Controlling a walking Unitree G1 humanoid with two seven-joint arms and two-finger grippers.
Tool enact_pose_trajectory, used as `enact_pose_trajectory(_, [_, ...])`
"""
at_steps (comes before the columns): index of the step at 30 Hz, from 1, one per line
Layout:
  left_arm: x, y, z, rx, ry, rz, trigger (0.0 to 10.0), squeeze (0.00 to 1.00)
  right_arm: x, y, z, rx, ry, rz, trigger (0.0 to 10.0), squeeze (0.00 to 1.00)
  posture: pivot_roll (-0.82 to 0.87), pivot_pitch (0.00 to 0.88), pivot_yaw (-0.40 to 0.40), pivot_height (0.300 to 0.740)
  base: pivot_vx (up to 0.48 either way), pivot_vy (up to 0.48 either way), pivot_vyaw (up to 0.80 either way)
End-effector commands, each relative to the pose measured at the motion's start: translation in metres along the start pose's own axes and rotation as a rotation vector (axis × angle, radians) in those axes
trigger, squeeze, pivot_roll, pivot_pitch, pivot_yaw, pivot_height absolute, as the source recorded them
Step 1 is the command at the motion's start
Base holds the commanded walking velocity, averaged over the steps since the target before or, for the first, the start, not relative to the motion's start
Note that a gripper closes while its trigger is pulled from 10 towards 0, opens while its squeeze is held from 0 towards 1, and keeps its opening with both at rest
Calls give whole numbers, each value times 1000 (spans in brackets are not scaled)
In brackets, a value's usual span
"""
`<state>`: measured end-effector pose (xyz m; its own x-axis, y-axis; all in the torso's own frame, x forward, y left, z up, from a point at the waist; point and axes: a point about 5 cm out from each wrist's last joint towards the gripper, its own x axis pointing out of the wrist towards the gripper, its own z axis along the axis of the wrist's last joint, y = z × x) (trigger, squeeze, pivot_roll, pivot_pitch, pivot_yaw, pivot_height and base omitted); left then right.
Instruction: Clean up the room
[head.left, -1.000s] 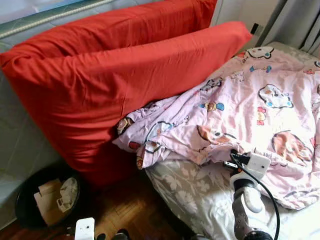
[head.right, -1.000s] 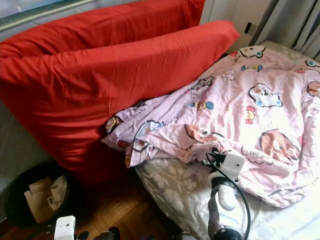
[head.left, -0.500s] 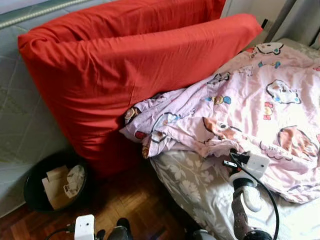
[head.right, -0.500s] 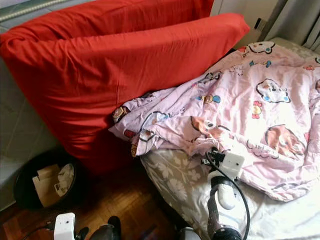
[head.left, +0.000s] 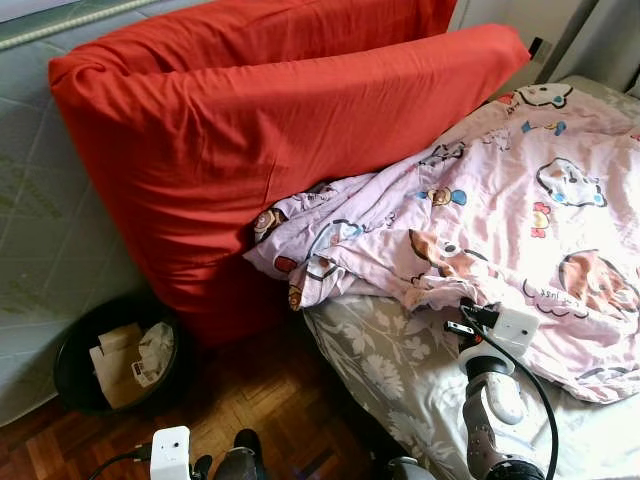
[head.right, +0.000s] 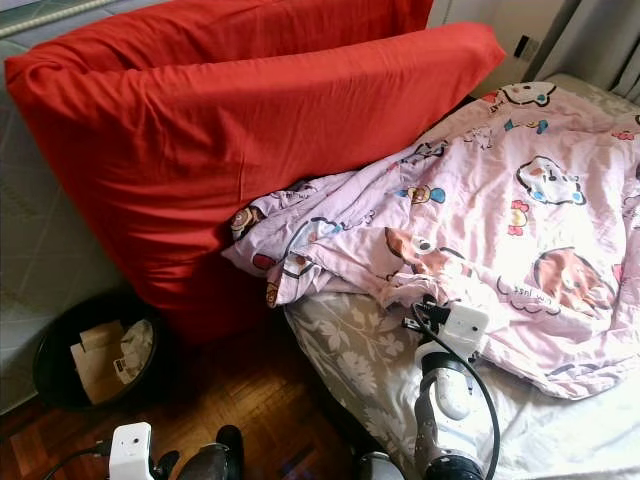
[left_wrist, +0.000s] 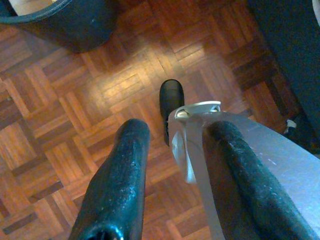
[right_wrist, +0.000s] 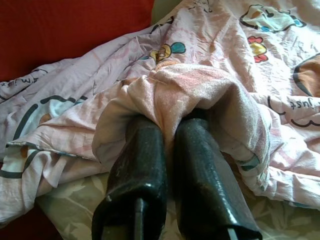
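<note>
The right gripper (right_wrist: 167, 125) is clamped on a fold of the pink cartoon-print blanket (head.left: 520, 210), which lies rumpled across the bed (head.left: 390, 375), its near edge hanging over the bed's left side beside the folded red mattress (head.left: 260, 140). On the parquet floor (head.left: 270, 400) by the mattress stands a black bin (head.left: 70, 370) holding cardboard and crumpled paper (head.left: 130, 350). The left gripper (left_wrist: 170, 165) hangs above the floor, fingers apart, holding nothing
</note>
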<state>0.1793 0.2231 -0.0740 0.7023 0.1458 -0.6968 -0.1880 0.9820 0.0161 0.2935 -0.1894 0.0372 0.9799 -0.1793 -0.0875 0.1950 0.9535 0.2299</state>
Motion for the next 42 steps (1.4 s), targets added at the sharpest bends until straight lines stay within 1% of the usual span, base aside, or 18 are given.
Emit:
enact_pose_trajectory(1, [-6, 3, -19, -7, 75, 8, 10000, 0, -3, -2, -4, -1, 13, -11, 10000, 0, 83, 190, -17, 740, -296, 0, 0])
enact_pose_trajectory(27, [-7, 2, -22, -22, 74, 6, 10000, 0, -1, -3, -4, -10, 28, -14, 10000, 0, 86, 191, -21, 740, -296, 0, 0])
enact_pose_trajectory(42, [-5, 3, -17, -24, 68, 6, 10000, 0, 1, -5, -2, -8, 21, -39, 10000, 0, 83, 178, -8, 740, -324, 0, 0])
